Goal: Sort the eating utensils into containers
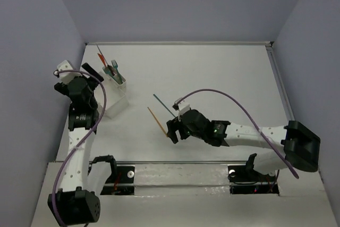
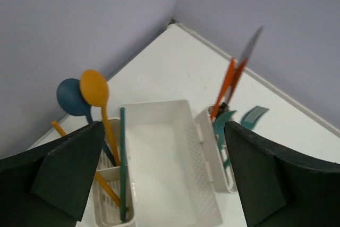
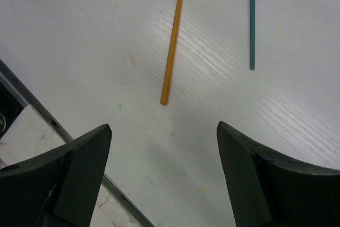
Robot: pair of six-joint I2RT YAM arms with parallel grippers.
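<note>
The containers are a white organiser [image 2: 183,131] [image 1: 118,102] of joined compartments. Its left compartment holds a teal stick [image 2: 122,163], an orange stick [image 2: 106,184], an orange spoon [image 2: 94,87] and a blue spoon [image 2: 71,97]. The wide middle compartment has nothing in it. Orange-red knives [image 2: 227,86] and teal forks [image 2: 254,115] stand in the right compartment. My left gripper [image 2: 163,128] [image 1: 97,91] hangs open just above the organiser, holding nothing. On the table lie an orange stick [image 3: 173,41] [image 1: 158,122] and a teal stick [image 3: 252,19] [image 1: 163,104]. My right gripper [image 3: 163,126] [image 1: 172,129] is open just short of the orange stick's near end.
A metal rail [image 3: 32,104] [image 1: 180,169] runs along the table's near edge, on the near side of the right gripper. Grey walls [image 1: 48,51] close in the table on the left, back and right; the organiser stands near the left wall.
</note>
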